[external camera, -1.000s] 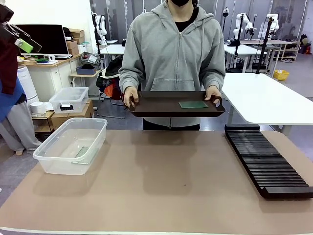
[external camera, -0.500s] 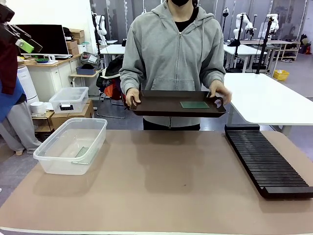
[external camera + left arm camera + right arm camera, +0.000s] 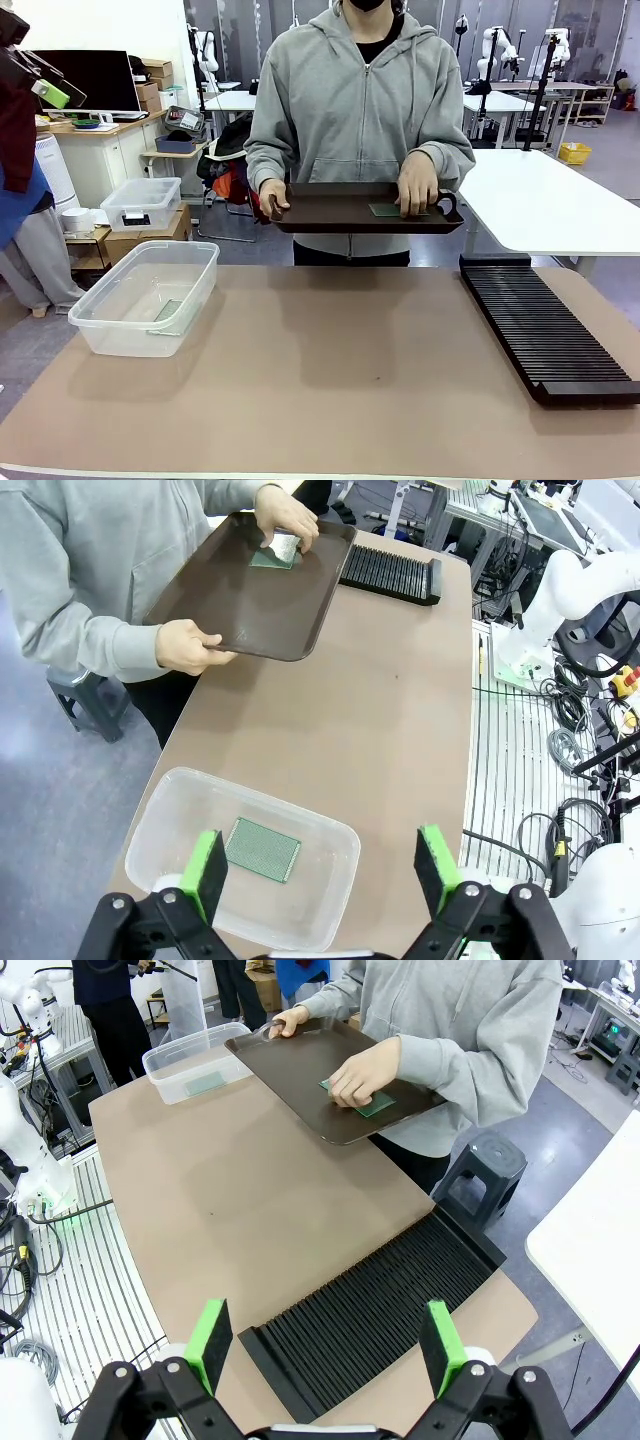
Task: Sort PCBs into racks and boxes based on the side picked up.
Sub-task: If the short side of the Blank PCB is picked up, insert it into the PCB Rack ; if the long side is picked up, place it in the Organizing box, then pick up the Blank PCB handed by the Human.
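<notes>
A bright workshop has a grey floor (image 3: 610,165) and a white wall (image 3: 100,25). Beyond the brown worktable (image 3: 330,380) stand white tables (image 3: 540,200). On the left a dark monitor (image 3: 90,78) sits on a cluttered desk (image 3: 95,150), and a grey stool (image 3: 483,1175) stands by the worktable.

I see a broad bare stretch of table (image 3: 330,380) on my side of the tray (image 3: 330,212), open to either tool. Left of the tray the tub (image 3: 145,295) stands in the way, right of it the rack (image 3: 545,330). On the tray, a hand (image 3: 417,188) covers most of the board (image 3: 383,210).
</notes>
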Controlling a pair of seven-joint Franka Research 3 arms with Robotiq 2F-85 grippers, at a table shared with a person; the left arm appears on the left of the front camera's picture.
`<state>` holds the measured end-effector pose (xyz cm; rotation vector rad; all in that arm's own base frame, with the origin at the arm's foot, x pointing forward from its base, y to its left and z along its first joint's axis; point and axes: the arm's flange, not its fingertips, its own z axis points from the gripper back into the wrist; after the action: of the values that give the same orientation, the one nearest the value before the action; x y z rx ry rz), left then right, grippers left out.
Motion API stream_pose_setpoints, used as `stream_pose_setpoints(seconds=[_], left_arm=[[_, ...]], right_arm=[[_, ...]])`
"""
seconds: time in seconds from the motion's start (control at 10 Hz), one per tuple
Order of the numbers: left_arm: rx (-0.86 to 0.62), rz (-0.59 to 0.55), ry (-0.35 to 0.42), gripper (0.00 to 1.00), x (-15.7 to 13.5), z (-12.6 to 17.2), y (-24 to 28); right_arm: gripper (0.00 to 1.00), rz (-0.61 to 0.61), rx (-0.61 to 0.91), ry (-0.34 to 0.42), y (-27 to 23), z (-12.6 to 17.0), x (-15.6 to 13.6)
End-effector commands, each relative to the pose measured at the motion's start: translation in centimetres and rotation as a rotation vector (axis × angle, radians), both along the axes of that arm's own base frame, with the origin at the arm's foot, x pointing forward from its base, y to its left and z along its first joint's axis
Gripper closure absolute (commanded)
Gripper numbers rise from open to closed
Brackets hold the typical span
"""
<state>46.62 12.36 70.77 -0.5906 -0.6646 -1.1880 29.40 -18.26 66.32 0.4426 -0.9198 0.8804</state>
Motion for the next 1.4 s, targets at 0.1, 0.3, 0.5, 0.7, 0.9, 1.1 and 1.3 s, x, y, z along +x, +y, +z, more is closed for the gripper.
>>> stream_pose_setpoints(seconds=[0.1,0.3,0.5,0.7,0.9,1.1,1.3], left_arm=[[-0.003,-0.002,-0.001,0.00,-0.18,0.02,0.02],[-0.003,-0.002,-0.001,0.00,-0.18,0.02,0.02],[-0.003,-0.002,-0.001,0.00,-0.18,0.02,0.02],[-0.003,-0.002,-0.001,0.00,-0.18,0.02,0.02],[-0.003,-0.002,-0.001,0.00,-0.18,0.02,0.02],[-0.003,-0.002,-0.001,0.00,-0.18,0.02,0.02],[-0.003,-0.002,-0.001,0.00,-0.18,0.02,0.02]], right_arm=[[0.00,0.002,0.000,-0.001,0.01,-0.12,-0.04],[0.00,0.002,0.000,-0.001,0.01,-0.12,-0.04],[0.00,0.002,0.000,-0.001,0.01,-0.12,-0.04],[0.00,0.002,0.000,-0.001,0.01,-0.12,-0.04],[0.00,0.002,0.000,-0.001,0.01,-0.12,-0.04],[0.00,0.002,0.000,-0.001,0.01,-0.12,-0.04],[0.00,0.002,0.000,-0.001,0.01,-0.12,-0.04]])
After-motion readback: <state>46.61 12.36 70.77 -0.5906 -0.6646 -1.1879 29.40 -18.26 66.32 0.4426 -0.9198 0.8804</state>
